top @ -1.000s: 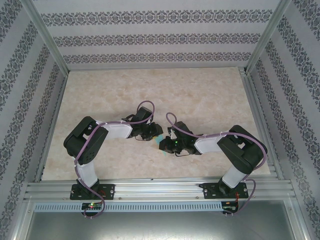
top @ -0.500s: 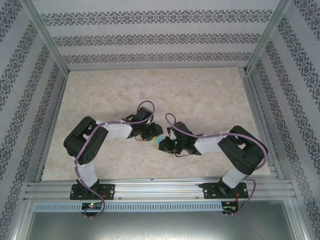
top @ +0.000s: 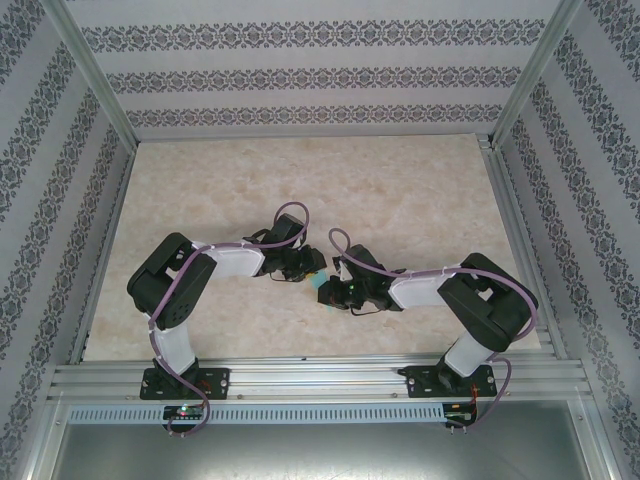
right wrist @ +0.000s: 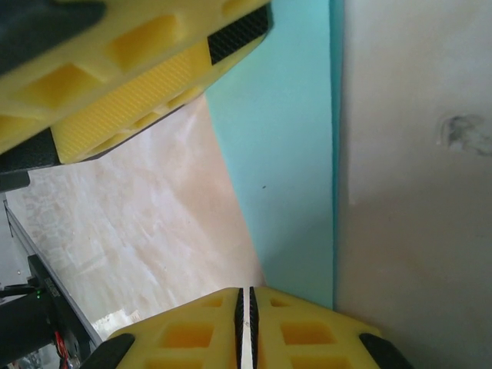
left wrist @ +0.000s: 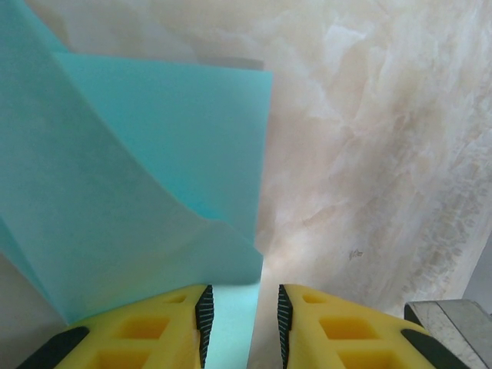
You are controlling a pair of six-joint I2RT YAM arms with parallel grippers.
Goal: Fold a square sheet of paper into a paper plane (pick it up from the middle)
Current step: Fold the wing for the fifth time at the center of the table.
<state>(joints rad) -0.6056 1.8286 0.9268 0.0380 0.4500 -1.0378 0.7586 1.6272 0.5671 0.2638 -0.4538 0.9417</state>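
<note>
Left wrist: my left gripper (left wrist: 241, 296) sits at bottom centre, jaws a narrow gap apart. The teal sheet of paper (left wrist: 154, 154) fills the left half, folded over itself, and its lower edge runs down into that gap. Gripped or not, can't tell. The marble table (left wrist: 369, 154) is on the right.

Right wrist: my right gripper (right wrist: 246, 296) is at the bottom, jaws all but closed, just a slit. The sheet is a tall strip centre-right reaching down behind one finger; pinched or not, can't tell.

Top: both grippers meet mid-frame, a scrap of teal between them.
</note>
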